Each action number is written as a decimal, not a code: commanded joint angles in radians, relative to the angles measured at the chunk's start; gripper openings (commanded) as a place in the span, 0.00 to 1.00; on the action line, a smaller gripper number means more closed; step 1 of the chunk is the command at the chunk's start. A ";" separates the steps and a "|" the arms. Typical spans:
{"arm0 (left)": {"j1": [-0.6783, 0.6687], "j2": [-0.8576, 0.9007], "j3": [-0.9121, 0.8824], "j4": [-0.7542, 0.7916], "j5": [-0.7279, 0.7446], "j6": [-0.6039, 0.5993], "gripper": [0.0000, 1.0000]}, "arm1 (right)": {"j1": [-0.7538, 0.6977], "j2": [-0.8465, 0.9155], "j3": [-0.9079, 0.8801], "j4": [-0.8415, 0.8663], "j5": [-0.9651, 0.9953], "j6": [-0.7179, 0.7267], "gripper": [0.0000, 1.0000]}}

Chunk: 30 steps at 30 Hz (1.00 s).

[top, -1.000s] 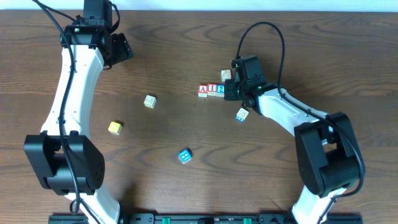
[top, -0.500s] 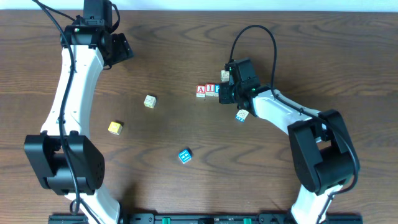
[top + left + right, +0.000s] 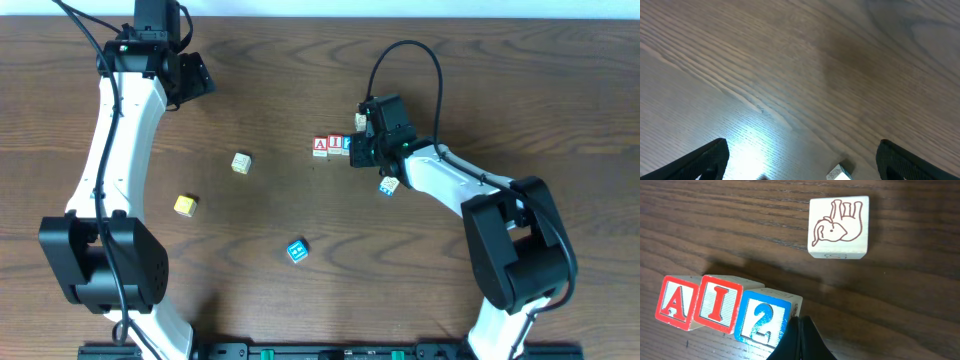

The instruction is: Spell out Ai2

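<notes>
Three small cubes stand in a row reading A, I, 2. The red-and-white A cube (image 3: 676,302) (image 3: 320,146) is leftmost, the red-and-white I cube (image 3: 720,302) (image 3: 334,144) is in the middle, and the blue 2 cube (image 3: 762,320) (image 3: 346,143) is on the right. My right gripper (image 3: 797,325) (image 3: 355,151) is shut with nothing in it, its tip against the right side of the 2 cube. My left gripper (image 3: 802,165) (image 3: 198,80) hangs open over bare wood at the far left, well away from the row.
A cream cube with an elephant drawing (image 3: 838,227) (image 3: 362,120) lies just behind the row. A white-and-blue cube (image 3: 389,185) sits under the right arm. A cream cube (image 3: 240,162), a yellow cube (image 3: 184,205) and a cyan cube (image 3: 296,251) are scattered to the left and front.
The shut right gripper has slid left against the 2 cube, and the whole row has shifted a little to the left. The left arm has not moved.
</notes>
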 commanded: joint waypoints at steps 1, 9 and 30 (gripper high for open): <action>0.004 -0.001 0.002 0.002 -0.008 0.007 0.95 | 0.014 0.010 0.017 0.004 -0.008 -0.003 0.01; 0.004 -0.001 0.002 0.005 -0.008 0.007 0.95 | 0.014 0.010 0.017 0.005 -0.018 -0.003 0.01; 0.004 -0.001 0.002 0.009 -0.008 0.007 0.95 | 0.020 0.010 0.017 0.014 -0.050 -0.004 0.01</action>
